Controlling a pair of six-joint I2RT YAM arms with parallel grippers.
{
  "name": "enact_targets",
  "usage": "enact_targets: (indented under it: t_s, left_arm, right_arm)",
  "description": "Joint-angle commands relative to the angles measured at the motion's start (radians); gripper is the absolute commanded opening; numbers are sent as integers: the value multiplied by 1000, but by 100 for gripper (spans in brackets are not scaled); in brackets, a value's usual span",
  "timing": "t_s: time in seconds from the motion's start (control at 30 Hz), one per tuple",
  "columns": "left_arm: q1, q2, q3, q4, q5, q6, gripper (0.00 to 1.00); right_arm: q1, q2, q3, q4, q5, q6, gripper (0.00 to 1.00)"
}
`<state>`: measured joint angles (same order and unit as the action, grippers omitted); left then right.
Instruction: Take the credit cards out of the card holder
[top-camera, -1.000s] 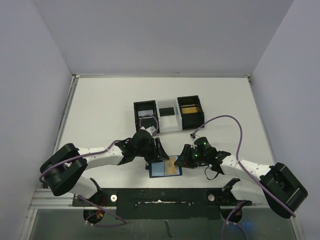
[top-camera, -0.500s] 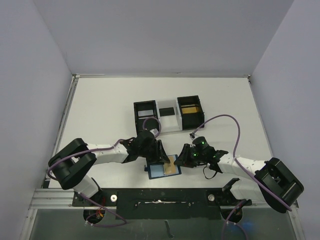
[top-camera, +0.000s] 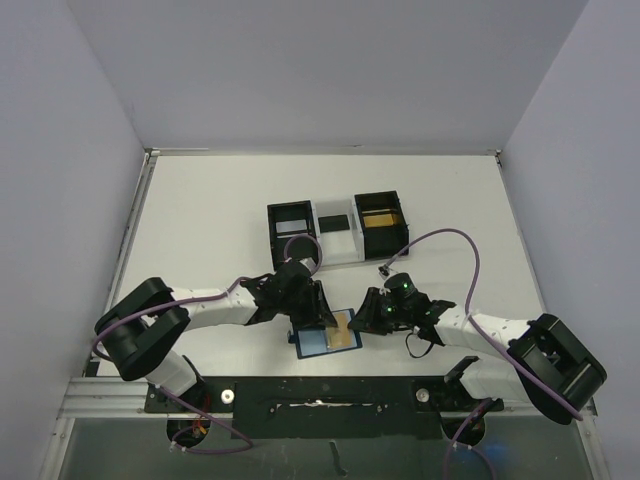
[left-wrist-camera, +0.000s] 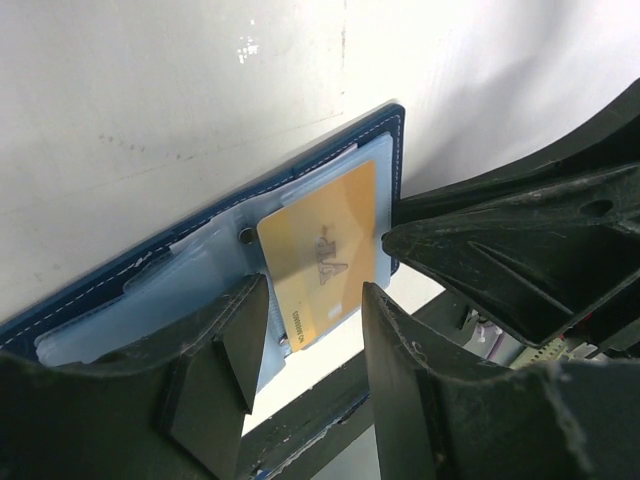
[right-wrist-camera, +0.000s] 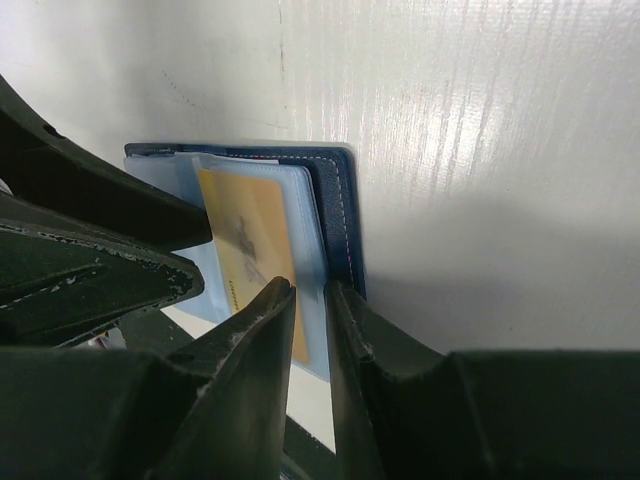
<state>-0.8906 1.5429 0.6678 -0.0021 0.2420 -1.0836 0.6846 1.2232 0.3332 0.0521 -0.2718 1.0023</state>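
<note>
Inside the one open card holder (left-wrist-camera: 150, 292) sits one gold credit card (left-wrist-camera: 322, 250).

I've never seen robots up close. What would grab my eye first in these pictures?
Near the front edge of the table, the left end effector and right end effector flank an open navy card holder. A gold card stands out against its pale blue inside. Farther back sit black boxes joined by a clear section.
</note>
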Motion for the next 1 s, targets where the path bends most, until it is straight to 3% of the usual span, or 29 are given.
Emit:
enact_targets:
  t_s: [0.0, 0.5, 0.97]
  left_arm:
    - [-7, -23, 24, -46, -45, 21, 42]
    - [-19, 12, -7, 52, -27, -1, 38]
    - [-18, 35, -76, 202, 13, -48, 28]
  right_arm:
    - [10, 19, 5, -58, 62, -28, 22]
    - [12, -128, 84, -70, 21, -46, 22]
    - [40, 123, 20, 41, 1, 0, 16]
